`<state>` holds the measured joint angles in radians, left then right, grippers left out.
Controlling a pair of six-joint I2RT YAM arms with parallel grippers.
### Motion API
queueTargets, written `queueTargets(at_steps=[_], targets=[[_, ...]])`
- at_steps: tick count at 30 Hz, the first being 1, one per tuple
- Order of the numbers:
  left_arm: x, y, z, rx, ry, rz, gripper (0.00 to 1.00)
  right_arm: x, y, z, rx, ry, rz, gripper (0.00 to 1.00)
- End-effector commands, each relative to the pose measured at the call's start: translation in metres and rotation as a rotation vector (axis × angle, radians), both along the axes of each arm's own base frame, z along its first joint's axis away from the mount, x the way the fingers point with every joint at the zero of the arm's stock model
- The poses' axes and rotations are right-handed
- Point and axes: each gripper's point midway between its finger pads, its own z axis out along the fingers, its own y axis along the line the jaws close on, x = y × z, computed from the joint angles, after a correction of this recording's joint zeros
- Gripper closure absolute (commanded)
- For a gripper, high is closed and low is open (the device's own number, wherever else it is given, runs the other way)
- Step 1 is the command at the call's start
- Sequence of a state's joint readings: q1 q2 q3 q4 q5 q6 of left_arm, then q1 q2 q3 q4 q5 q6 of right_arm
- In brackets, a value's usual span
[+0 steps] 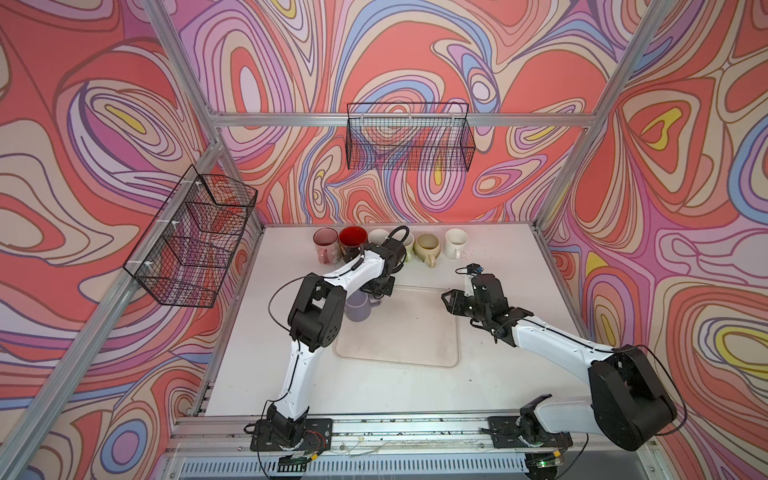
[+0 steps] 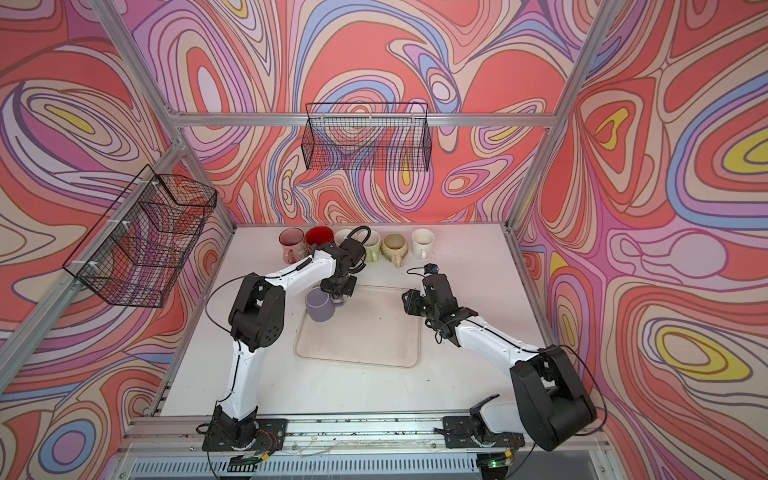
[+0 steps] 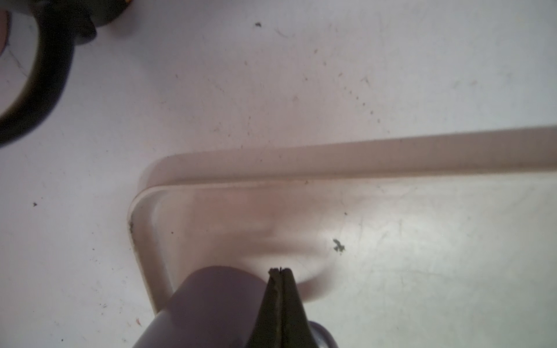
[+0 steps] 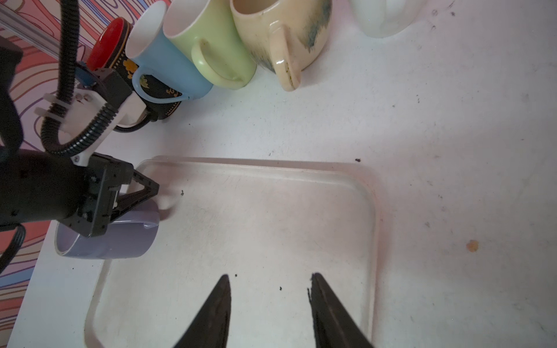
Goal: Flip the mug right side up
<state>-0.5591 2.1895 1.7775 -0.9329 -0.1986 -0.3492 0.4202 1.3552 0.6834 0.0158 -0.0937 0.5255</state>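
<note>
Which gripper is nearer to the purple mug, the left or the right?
Left. The left gripper, fingers shut, is right above the purple mug beside its handle, at a corner of the tray. The right gripper, fingers open, hovers over the tray, apart from the mug.

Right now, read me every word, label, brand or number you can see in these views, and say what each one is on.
No text reads clearly anywhere.
Black mug with red inside: gold markings, partly hidden by the blue mug, too blurred to tell letters from ornament.
Pink mug: faint print, too small to read.
</note>
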Motion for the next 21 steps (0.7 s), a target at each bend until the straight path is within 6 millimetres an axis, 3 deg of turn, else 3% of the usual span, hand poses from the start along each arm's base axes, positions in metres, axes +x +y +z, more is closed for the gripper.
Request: queueTargets(at_steps=[1, 12, 21], targets=[[-0.014, -0.003, 0.016, -0.012, -0.031, 0.006, 1.00, 0.004, -0.001, -0.002, -0.012, -0.011, -0.009, 0.56], [-0.058, -0.009, 0.019, 0.015, -0.047, -0.026, 1.00, 0.005, 0.000, -0.008, -0.020, 0.007, -0.005, 0.56], [-0.097, 0.006, 0.020, 0.025, -0.057, -0.010, 1.00, 0.006, 0.001, -0.011, -0.024, 0.017, -0.001, 0.56]])
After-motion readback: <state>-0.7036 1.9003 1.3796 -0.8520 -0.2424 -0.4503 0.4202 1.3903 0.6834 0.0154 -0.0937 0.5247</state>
